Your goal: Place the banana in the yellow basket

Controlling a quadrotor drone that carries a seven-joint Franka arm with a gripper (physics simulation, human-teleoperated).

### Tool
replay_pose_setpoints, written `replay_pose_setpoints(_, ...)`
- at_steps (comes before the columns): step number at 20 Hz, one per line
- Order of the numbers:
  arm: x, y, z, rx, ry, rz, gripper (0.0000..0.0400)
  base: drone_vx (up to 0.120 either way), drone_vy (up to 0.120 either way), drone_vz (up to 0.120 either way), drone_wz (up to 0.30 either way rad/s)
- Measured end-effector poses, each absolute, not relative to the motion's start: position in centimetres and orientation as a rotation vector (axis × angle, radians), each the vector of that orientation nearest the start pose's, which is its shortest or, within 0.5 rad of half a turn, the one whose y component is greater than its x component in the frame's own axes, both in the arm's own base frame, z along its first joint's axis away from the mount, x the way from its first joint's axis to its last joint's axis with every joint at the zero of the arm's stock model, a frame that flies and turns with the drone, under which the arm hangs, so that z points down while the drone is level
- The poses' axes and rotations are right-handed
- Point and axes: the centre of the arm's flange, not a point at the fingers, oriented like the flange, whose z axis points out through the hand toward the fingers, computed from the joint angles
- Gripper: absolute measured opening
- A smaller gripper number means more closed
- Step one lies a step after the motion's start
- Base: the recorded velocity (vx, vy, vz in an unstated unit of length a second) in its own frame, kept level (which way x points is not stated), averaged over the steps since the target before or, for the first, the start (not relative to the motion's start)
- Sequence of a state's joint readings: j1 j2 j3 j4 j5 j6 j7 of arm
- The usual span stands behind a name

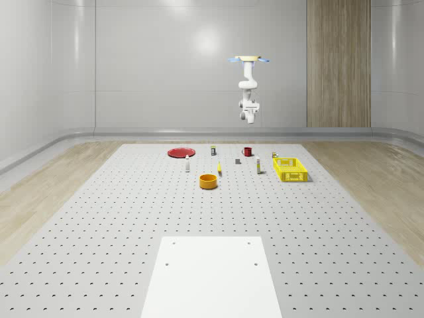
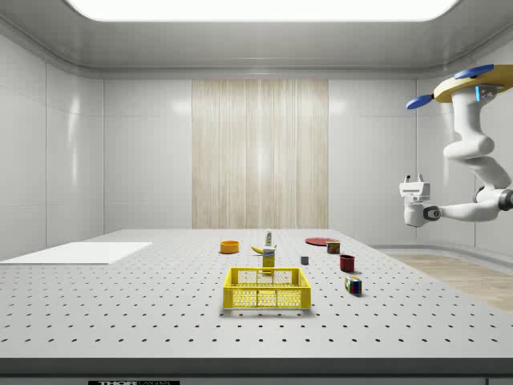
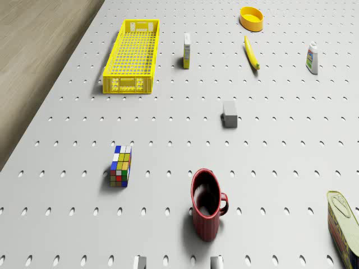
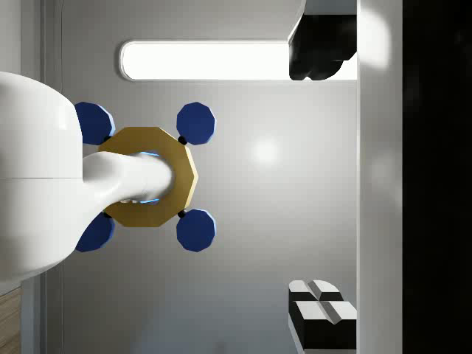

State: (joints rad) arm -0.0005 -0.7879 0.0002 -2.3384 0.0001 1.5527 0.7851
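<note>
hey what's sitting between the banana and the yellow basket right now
In the drone view, a small upright box stands between the banana and the basket; otherwise bare table.

Your drone (image 4: pixel 151 177) has a flat, gold-yellow octagonal body with four round blue rotors at its corners and a faint blue glow under its middle. Your Franka arm (image 2: pixel 477 156) hangs from its centre: glossy white, built of rounded, bulging segments with smooth elbows. Your gripper (image 2: pixel 414 186) ends it with a white block and dark fingers (image 4: pixel 321 55) tipped in white pads.
</note>
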Motion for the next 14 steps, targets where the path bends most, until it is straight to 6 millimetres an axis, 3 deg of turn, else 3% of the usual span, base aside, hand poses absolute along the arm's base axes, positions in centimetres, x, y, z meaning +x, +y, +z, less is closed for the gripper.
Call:
replay_pose_setpoints(1, 30.3, 0.0, 60.6, -2.901, 1.202, -0.004, 0.04, 0.0, -0.04, 0.0, 0.0)
replay_pose_setpoints(8, 30.2, 0.0, 65.4, -2.899, 1.201, -0.012, 0.04, 0.12, -0.12, 0.0, 0.0)
replay_pose_setpoints(14, 30.4, 0.0, 67.9, -2.898, 1.2, -0.019, 0.04, 0.12, -0.12, 0.0, 0.0)
